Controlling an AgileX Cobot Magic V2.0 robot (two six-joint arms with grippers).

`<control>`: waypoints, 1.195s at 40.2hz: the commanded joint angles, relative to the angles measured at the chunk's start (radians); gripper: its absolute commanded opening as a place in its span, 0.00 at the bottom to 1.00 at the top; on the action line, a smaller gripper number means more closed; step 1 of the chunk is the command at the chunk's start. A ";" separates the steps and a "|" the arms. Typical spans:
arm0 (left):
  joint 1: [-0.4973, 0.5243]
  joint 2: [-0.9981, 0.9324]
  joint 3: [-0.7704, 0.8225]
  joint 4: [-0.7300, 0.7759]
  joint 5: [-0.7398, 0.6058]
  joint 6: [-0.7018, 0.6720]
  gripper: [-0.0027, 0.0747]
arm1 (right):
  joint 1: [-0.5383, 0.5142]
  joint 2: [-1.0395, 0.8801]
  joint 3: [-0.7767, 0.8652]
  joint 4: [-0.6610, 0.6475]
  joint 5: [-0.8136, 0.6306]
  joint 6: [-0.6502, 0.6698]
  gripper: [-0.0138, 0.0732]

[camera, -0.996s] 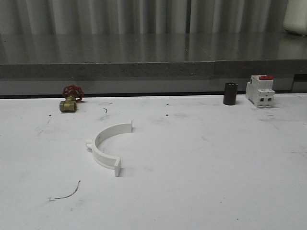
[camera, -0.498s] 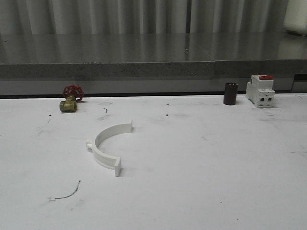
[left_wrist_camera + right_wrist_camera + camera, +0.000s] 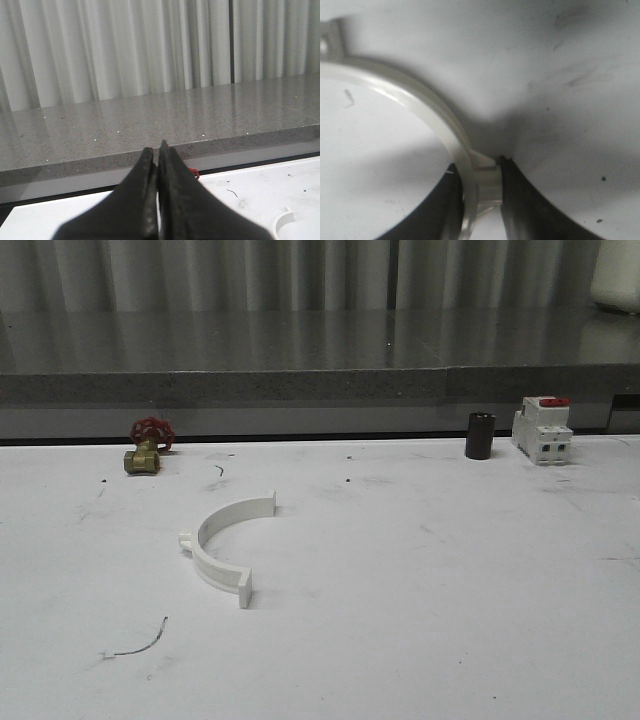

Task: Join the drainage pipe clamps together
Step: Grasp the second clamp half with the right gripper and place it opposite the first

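One white half-ring drainage pipe clamp (image 3: 222, 575) lies flat on the white table (image 3: 420, 620), left of centre, its open side facing right. One of its end tabs (image 3: 284, 220) shows at the edge of the left wrist view. My left gripper (image 3: 156, 150) is shut with nothing between its fingers, held above the table and pointing toward the grey ledge. In the right wrist view a second white clamp (image 3: 420, 107) curves over the white surface. My right gripper (image 3: 481, 175) is shut on it, the fingers pinching the band at its small outer lug.
A brass valve with a red handle (image 3: 147, 445) sits at the back left. A black cylinder (image 3: 480, 435) and a white circuit breaker with a red switch (image 3: 542, 429) stand at the back right. A grey stone ledge (image 3: 300, 385) borders the table's far edge. A thin wire scrap (image 3: 140, 645) lies front left.
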 commanded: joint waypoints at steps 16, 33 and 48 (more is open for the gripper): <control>-0.003 -0.002 -0.027 0.004 -0.076 0.001 0.01 | -0.007 -0.065 -0.028 -0.020 0.022 -0.002 0.32; -0.003 -0.002 -0.027 0.004 -0.076 0.001 0.01 | 0.186 -0.214 -0.052 -0.019 0.111 0.114 0.32; -0.003 -0.002 -0.027 0.004 -0.076 0.001 0.01 | 0.517 -0.212 -0.061 -0.019 0.050 0.381 0.32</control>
